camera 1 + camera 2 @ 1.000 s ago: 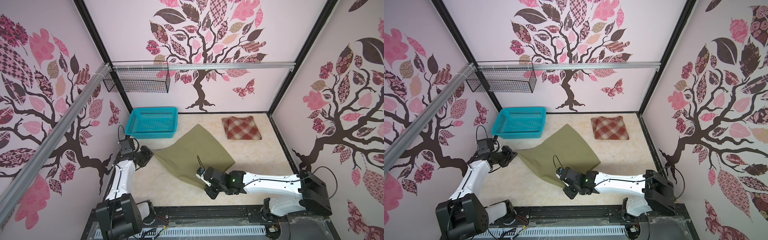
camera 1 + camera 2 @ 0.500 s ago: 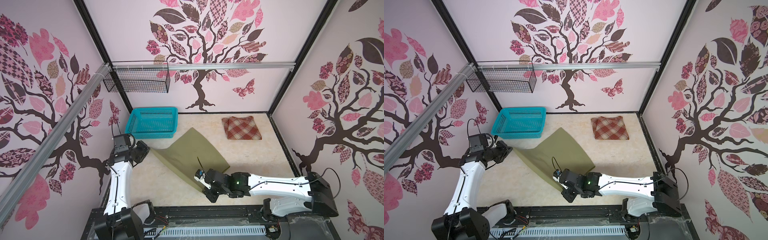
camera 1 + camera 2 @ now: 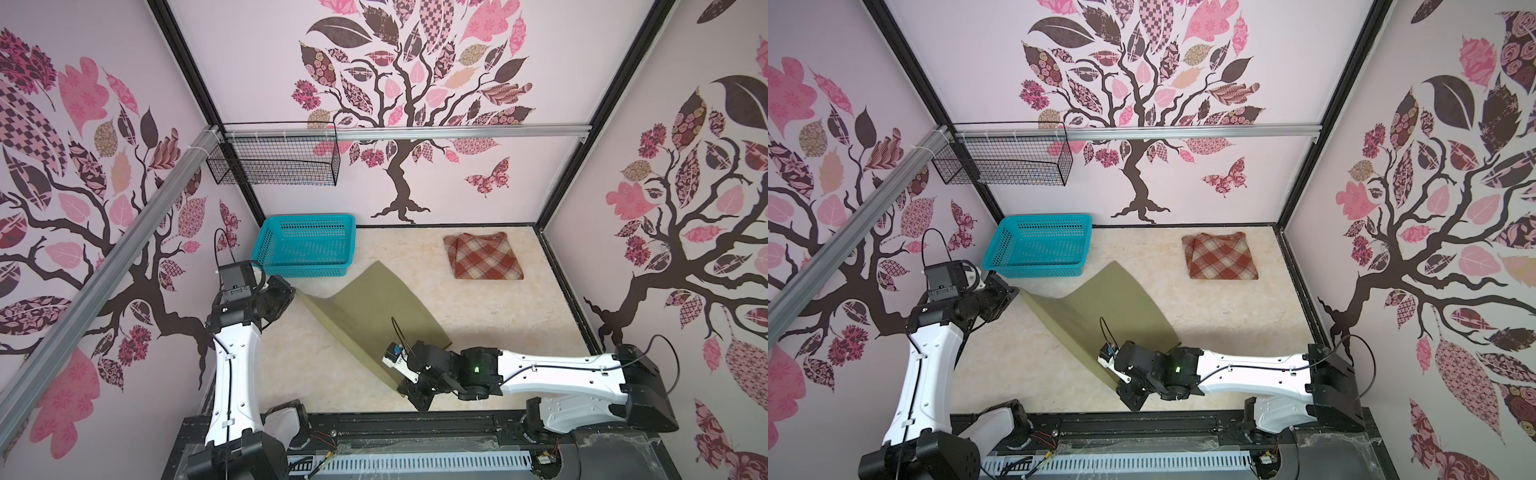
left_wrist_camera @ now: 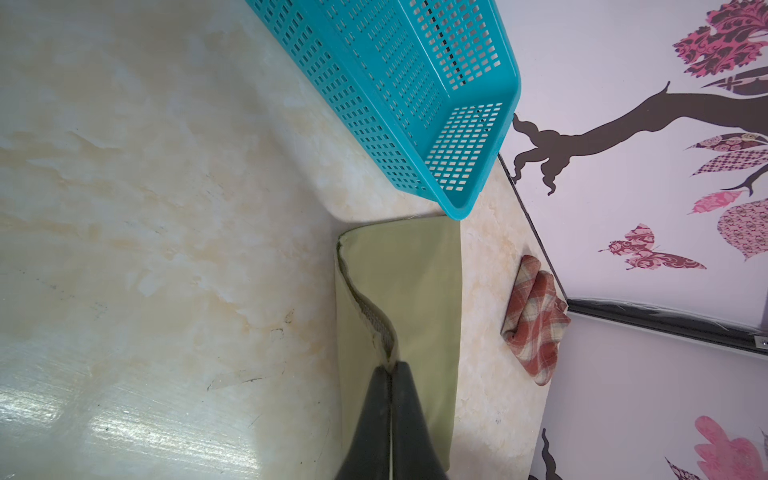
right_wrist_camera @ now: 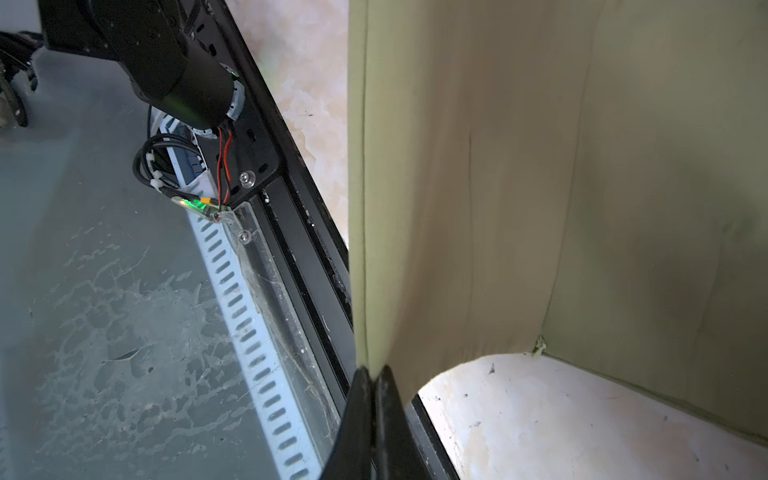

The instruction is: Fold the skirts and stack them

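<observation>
The olive-green skirt (image 3: pixel 374 316) (image 3: pixel 1113 307) lies mid-table, its near-left edge held up in the air between both arms. My left gripper (image 3: pixel 293 293) (image 3: pixel 1016 293) is shut on one corner, beside the basket. In the left wrist view the left gripper (image 4: pixel 390 365) pinches the skirt (image 4: pixel 415 291) at its wavy hem. My right gripper (image 3: pixel 401 392) (image 3: pixel 1117 384) is shut on the other corner near the front rail. In the right wrist view the right gripper (image 5: pixel 372 370) holds the hanging skirt (image 5: pixel 478 187). The plaid skirt (image 3: pixel 484 257) (image 3: pixel 1221 259) (image 4: pixel 534 328) lies folded at the back right.
A turquoise basket (image 3: pixel 305 270) (image 3: pixel 1038 270) (image 4: pixel 415 104) stands at the back left, just behind the olive skirt's far tip. A black wire basket (image 3: pixel 274 164) hangs on the wall rail above it. The black front rail (image 3: pixel 415 424) runs just under the right gripper.
Both grippers have risen with their corners of the olive skirt. Its near-left edge has come further off the table, and the cloth looks narrower from above.
</observation>
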Robot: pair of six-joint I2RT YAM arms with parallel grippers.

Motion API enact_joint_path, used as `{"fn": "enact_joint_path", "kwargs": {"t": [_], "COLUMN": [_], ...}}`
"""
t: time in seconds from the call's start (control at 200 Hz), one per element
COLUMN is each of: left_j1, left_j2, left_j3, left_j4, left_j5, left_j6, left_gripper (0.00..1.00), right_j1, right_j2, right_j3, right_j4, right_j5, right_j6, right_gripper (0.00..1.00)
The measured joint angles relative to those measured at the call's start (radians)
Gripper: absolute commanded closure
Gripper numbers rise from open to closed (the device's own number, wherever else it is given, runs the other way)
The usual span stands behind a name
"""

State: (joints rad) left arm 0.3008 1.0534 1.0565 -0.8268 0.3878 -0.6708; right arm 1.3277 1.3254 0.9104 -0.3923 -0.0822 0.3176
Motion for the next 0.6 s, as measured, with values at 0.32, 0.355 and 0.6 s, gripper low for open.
{"fn": "enact_joint_path", "kwargs": {"t": [0.32, 0.355, 0.6], "left_j1": [0.0, -0.003, -0.117], "left_j2": [0.005, 0.013, 0.114], "left_j3": [0.001, 0.002, 0.058], "left_j4": [-0.016, -0.016, 0.003], "left_j5": [-0.019, -0.021, -0.085], "left_j6": [0.017, 0.017, 0.016], "left_gripper": [1.0, 1.0, 1.0], "right_j1": [0.0, 0.0, -0.076], "right_j2": [0.001, 0.002, 0.005], "right_j3": [0.005, 0.006, 0.007], "right_j4": [0.021, 0.024, 0.032], "right_j5": [-0.071, -0.077, -0.161], "right_j6": [-0.001, -0.001, -0.004], "right_gripper": [1.0, 1.0, 1.0]}}
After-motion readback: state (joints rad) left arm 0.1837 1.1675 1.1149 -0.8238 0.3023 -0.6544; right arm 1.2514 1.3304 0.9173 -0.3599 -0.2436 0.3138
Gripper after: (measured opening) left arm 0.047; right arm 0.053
